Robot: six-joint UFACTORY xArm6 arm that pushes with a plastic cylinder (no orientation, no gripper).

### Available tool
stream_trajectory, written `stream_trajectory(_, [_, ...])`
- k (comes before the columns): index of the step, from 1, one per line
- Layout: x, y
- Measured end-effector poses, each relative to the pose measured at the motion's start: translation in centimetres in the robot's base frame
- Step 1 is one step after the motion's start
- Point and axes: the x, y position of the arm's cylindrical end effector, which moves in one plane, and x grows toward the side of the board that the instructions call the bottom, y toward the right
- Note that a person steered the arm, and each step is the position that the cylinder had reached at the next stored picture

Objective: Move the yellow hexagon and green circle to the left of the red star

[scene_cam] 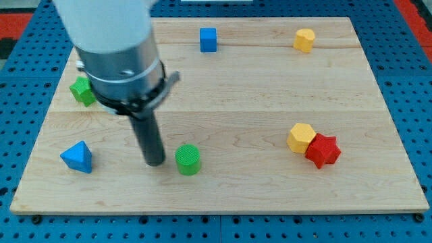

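Gripperless rod: my tip (154,163) sat just left of the green circle (188,159), holding nothing. Yellow hexagon (301,137) touched the red star (322,150) on its upper left, far right on the surface (236,88).

1 camera only, raised in front of the wooden board (270,101), looking down at a slant. Whole board fits, blue pegboard (412,81) around it; arm housing (111,40) looms close.

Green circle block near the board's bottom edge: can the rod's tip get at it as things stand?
Probably yes. My tip stands just to the view's left of the green circle block, with only bare wooden board between them.
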Motion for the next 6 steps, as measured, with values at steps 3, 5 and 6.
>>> stream_trajectory(3, [4.3, 10.2])
stream_trajectory(5, [-2.0, 16.6])
stream_trajectory(6, [0.6, 15.2])
